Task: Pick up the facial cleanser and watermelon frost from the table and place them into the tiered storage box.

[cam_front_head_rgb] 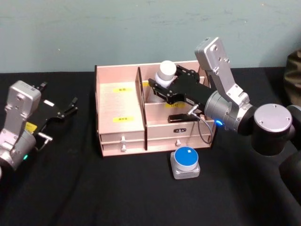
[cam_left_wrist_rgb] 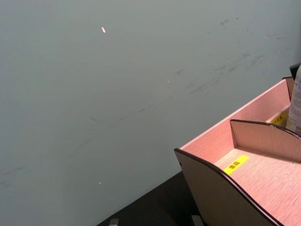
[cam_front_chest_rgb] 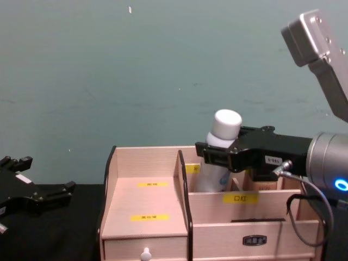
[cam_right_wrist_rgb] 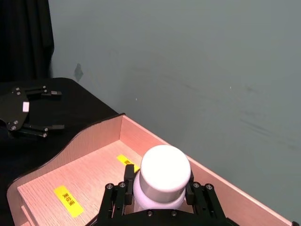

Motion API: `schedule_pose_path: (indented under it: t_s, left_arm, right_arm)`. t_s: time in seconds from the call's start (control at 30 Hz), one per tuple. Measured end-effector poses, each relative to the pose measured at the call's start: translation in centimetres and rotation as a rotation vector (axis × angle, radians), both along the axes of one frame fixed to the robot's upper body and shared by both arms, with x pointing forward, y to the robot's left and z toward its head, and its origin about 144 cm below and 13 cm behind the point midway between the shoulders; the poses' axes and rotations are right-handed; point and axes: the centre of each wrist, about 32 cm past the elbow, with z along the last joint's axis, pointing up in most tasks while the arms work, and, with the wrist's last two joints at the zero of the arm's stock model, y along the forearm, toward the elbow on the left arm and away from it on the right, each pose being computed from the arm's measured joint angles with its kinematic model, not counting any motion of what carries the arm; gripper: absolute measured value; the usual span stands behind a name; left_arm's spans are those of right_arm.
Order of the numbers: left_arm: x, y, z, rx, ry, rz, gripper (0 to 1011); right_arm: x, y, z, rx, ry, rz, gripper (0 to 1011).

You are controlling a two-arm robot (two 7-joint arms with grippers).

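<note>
Near the counter's (cam_front_head_rgb: 94, 188) left edge the left gripper (cam_front_head_rgb: 74, 106) hung just above the black cloth, its two dark fingers spread apart with nothing between them. From the chest view the same gripper (cam_front_chest_rgb: 38, 197) sat low at the left, well apart from the box.

Toward the back edge, about midway along the counter, stood the tiered storage box (cam_front_head_rgb: 117, 101). It was light wood with dark edges, with yellow labels on its stepped left shelves and small drawers along the front. A tall divider split the left half from the right.

In the right half, in the rear compartment just past the divider, was the facial cleanser (cam_front_head_rgb: 168, 70). Its white body was down inside the walls and its rounded cap stood above the rim. From the chest view the bottle (cam_front_chest_rgb: 225, 126) leaned rather than stood straight, its cap tipped toward the right. Whether its base touched the compartment floor could not be told.

The right gripper (cam_front_head_rgb: 165, 85) reached in from the right, its fingers closed on the bottle just under the cap. From the right wrist view the black fingers (cam_right_wrist_rgb: 117, 194) pressed either side of the neck.

In front of the right-hand drawers, between the box and the counter's front edge, the watermelon frost (cam_front_head_rgb: 185, 162) stood on the cloth, blue lid up and close to the box.
</note>
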Motion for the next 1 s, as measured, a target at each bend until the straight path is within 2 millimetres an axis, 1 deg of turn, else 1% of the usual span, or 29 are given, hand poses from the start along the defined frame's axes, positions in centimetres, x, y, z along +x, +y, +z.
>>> schedule_pose_path:
  t_s: [0.5, 0.83, 0.93, 0.97, 1.0]
  left_arm:
    - [0.0, 0.0, 0.0, 0.0, 0.0, 0.0, 1001]
    - [0.0, 0.0, 0.0, 0.0, 0.0, 0.0, 1001]
    - [0.0, 0.0, 0.0, 0.0, 0.0, 0.0, 1001]
    - [0.0, 0.0, 0.0, 0.0, 0.0, 0.0, 1001]
    - [0.0, 0.0, 0.0, 0.0, 0.0, 0.0, 1001]
  right_arm:
    - [0.24, -0.22, -0.97, -0.027, 0.034, -0.008, 613]
    - [0.19, -0.24, -1.06, -0.032, 0.039, -0.006, 615]
    - [0.18, -0.21, -1.07, -0.032, 0.04, -0.005, 693]
    - [0.18, -0.19, -1.06, -0.032, 0.039, -0.005, 748]
    - [0.18, -0.19, -1.05, -0.031, 0.039, -0.005, 781]
